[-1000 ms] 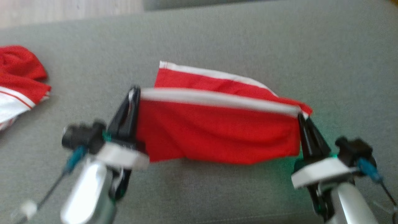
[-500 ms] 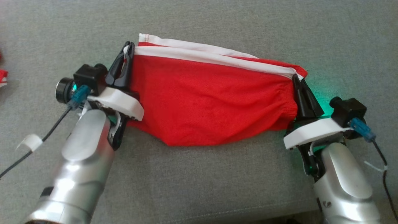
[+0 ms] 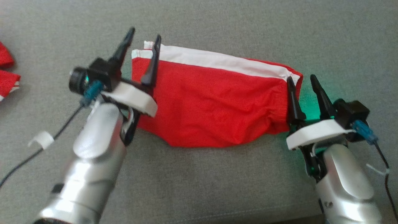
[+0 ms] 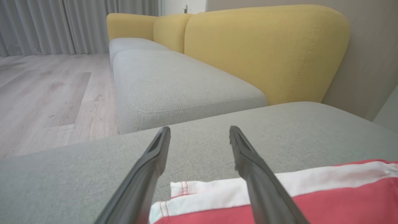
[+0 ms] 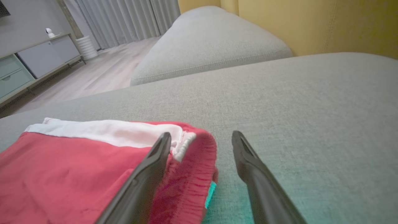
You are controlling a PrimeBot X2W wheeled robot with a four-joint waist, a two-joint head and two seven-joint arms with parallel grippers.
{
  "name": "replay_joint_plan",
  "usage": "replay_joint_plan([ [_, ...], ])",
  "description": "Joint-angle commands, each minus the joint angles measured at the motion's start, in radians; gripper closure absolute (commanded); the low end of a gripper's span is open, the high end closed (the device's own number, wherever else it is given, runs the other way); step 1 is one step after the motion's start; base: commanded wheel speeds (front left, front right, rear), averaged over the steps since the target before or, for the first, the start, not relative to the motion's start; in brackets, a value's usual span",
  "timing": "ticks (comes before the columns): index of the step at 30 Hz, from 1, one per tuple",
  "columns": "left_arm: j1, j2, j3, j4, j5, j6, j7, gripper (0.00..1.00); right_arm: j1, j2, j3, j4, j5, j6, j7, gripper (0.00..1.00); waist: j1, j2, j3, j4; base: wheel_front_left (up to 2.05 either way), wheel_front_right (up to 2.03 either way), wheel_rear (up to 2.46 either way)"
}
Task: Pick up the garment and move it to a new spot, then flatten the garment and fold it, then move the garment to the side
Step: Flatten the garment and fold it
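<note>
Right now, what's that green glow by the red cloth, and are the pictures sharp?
Head view: green light tints the cushion beside the garment; glare on the left forearm; slightly soft. Right wrist view: same green tint; the close jaws are blurred.

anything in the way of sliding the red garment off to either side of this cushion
To the robot's left, a second red-and-white garment lies at the head view's edge, bare cushion before it. To the right, nothing visible. The left gripper and right gripper sit at the ends of the red garment, jaws open.
</note>
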Motion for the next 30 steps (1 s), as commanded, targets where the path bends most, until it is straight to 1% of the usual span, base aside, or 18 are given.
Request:
replay_joint_plan([
  [1,0.045,0.02,0.009,-0.028,-0.016,0.002,-0.009,0.0,0.037,-0.002,-0.003,-0.04,-0.023,0.008,-0.013,0.0,0.0,0.0,-0.04,0.014,0.0,0.0,0.0],
  [7,0.122,0.044,-0.041,0.028,-0.064,0.002,-0.003,0.0,0.103,-0.002,-0.056,-0.084,-0.072,0.008,-0.014,0.0,0.0,0.0,-0.111,0.03,0.0,0.0,0.0],
  [13,0.174,0.059,-0.06,0.103,-0.151,0.002,0.091,0.0,0.162,-0.002,-0.095,-0.153,-0.104,0.008,0.015,0.0,0.0,0.0,-0.163,0.025,0.0,0.0,0.0],
  [20,0.188,0.063,-0.09,0.12,-0.246,0.002,0.169,0.0,0.202,-0.002,-0.107,-0.231,-0.104,0.008,0.053,0.0,0.0,0.0,-0.161,-0.006,0.0,0.0,0.0],
  [26,0.17,0.074,-0.09,0.156,-0.281,0.002,0.205,0.0,0.216,-0.002,-0.101,-0.279,-0.101,0.008,0.072,0.0,0.0,0.0,-0.142,-0.033,0.0,0.0,0.0],
  [30,0.168,0.065,-0.123,0.163,-0.308,0.002,0.258,0.01,0.218,-0.002,-0.103,-0.296,-0.098,0.008,0.075,0.0,0.0,0.0,-0.136,-0.044,0.0,0.0,0.0],
])
